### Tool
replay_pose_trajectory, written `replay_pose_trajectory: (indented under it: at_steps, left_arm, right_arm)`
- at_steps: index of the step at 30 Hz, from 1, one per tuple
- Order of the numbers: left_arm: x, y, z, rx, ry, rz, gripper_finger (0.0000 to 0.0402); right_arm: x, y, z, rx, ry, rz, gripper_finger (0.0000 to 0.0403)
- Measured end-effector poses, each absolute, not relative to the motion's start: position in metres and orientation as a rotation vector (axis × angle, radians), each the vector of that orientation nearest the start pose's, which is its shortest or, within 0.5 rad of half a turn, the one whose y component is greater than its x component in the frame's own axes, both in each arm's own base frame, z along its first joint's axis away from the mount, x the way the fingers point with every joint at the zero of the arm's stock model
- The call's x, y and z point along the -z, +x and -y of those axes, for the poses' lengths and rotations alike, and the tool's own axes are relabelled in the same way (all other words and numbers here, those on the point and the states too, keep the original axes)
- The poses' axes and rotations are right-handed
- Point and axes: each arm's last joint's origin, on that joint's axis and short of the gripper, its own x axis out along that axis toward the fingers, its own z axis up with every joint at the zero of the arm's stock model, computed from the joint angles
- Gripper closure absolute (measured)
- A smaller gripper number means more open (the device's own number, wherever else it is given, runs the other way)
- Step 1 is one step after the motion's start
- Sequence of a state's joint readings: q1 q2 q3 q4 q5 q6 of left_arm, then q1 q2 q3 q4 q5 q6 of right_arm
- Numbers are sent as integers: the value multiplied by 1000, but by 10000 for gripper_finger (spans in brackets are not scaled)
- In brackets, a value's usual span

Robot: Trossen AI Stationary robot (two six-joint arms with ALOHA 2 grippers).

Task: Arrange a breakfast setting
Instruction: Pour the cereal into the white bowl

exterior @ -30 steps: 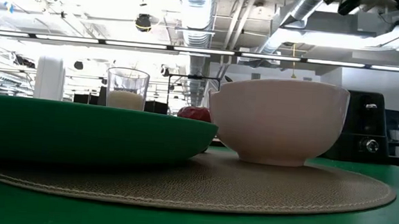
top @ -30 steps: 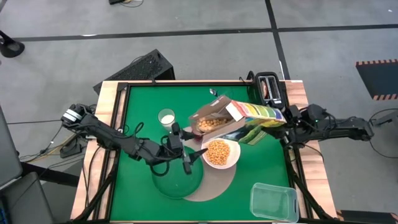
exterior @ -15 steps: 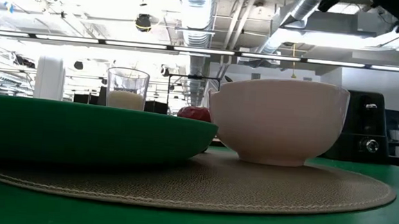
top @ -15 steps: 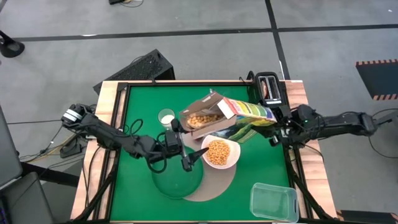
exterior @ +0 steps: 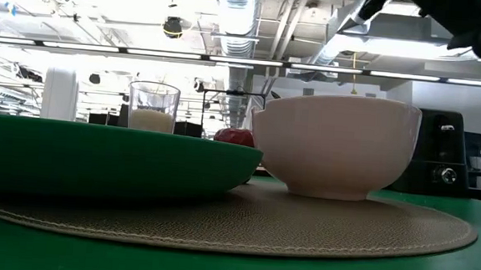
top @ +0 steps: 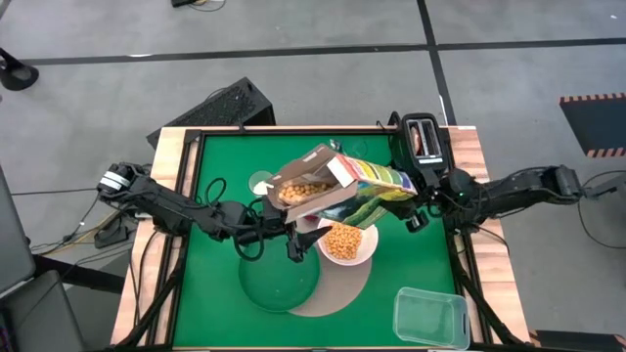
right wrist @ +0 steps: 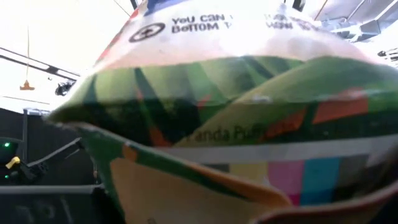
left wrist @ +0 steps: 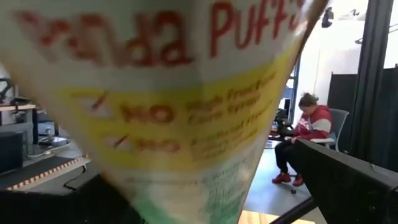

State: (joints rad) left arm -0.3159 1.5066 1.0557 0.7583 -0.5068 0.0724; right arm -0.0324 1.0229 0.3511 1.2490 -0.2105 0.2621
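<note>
My right gripper (top: 416, 200) reaches in over the bowl (top: 344, 242), jaws pinching the box (top: 342, 186) by its base; box tilted above the bowl. My left gripper (top: 291, 244) sits just beside the bowl; its jaws are open.

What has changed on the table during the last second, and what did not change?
The cereal box, held at its bottom end by the right claw, moved toward the left side of the table and now hides part of the glass. The left claw shifted slightly. The bowl, plate, mat and tub stayed in place.
</note>
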Motion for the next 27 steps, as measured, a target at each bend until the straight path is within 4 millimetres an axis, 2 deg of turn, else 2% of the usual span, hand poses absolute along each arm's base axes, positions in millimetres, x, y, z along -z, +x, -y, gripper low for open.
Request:
replay_pose_trajectory:
  at_steps: [10,15,19,25,26,27]
  left_arm:
    - [-346,327,80,-296,-52,303,2]
    - [-347,327,76,-313,-59,320,30]
    - [-348,327,76,-295,-60,334,95]
    - [-348,327,77,-294,-17,323,255]
    - [-348,327,77,-288,-11,322,279]
    - [-348,327,77,-279,-6,322,284]
  right_arm:
    - [-263,211,-4,-246,199,598,170]
    - [-262,225,-7,-255,202,599,170]
    - [-263,233,-9,-263,204,599,169]
    - [-263,238,-9,-270,209,587,163]
    - [-263,238,-9,-271,208,587,161]
    - [-263,238,-10,-272,209,586,159]
